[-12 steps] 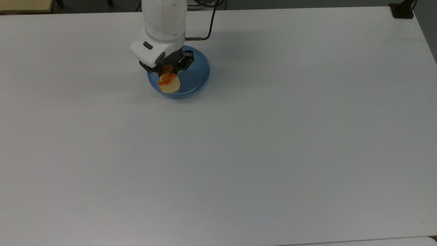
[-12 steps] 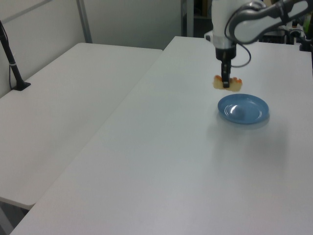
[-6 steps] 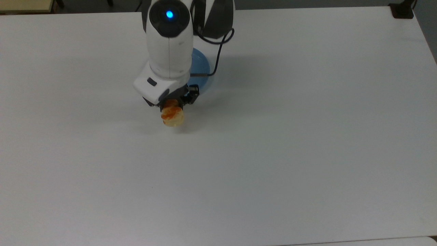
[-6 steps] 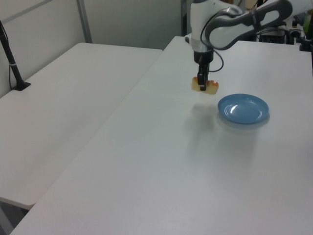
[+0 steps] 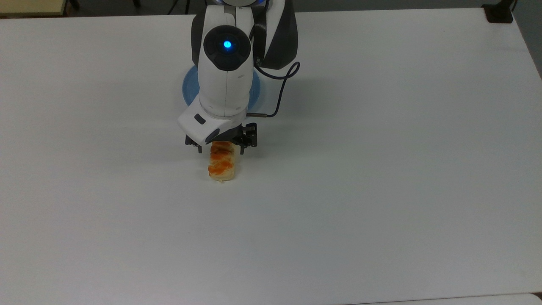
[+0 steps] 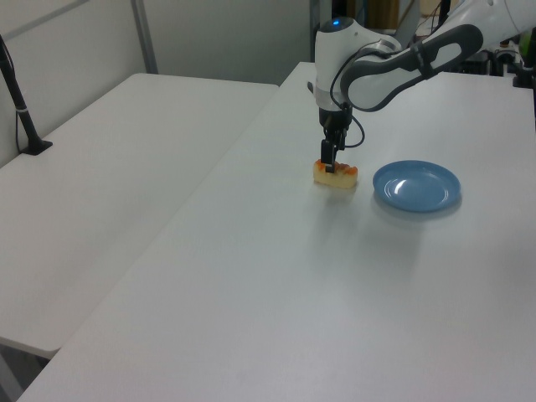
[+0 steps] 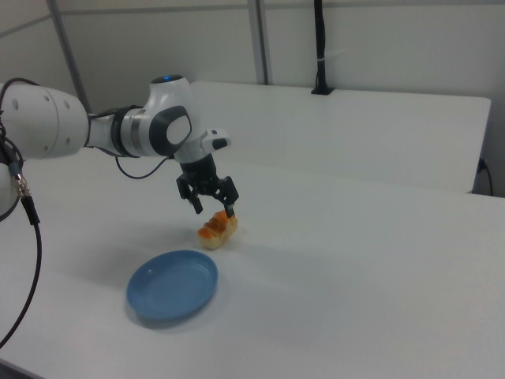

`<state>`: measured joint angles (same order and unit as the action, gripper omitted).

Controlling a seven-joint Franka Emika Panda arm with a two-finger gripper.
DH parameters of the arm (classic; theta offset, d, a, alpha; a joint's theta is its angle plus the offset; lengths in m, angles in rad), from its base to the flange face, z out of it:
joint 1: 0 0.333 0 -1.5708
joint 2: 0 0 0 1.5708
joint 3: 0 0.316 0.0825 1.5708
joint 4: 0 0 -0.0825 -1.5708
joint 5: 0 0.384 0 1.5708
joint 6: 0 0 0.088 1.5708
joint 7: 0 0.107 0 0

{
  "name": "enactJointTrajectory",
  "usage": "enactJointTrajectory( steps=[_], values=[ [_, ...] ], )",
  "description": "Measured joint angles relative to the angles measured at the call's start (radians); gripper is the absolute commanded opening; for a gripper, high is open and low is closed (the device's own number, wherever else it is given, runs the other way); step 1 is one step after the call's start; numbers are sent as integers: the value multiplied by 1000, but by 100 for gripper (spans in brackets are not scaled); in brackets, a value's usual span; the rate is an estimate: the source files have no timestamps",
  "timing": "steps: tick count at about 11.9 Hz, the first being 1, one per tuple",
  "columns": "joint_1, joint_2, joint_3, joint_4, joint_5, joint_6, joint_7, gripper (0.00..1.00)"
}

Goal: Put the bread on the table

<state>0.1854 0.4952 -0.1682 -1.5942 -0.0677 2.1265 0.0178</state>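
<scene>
White arm [image 5: 226, 80] with dark-grey joint bands, blue status light (glowing), thin black cable [image 5: 283, 91], black jaws.

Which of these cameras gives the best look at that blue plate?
The right view: the whole blue plate sits unblocked on the table, near the bread. The left view also shows the plate whole, but flatter. In the top view the arm covers most of it, leaving just slivers of rim.
</scene>
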Motion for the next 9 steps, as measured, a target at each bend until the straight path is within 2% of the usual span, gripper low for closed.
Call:
enactJointTrajectory(
  steps=[2, 5, 7, 9],
  values=[
    [-3, -46, -3, 16, 0, -51, 8, 100],
    [-17, -251, -6, 17, 0, -364, -4, 100],
    [-27, -393, -14, -50, 0, -428, -66, 100],
    [-31, -473, -21, -146, 0, -428, -87, 100]
  ],
)
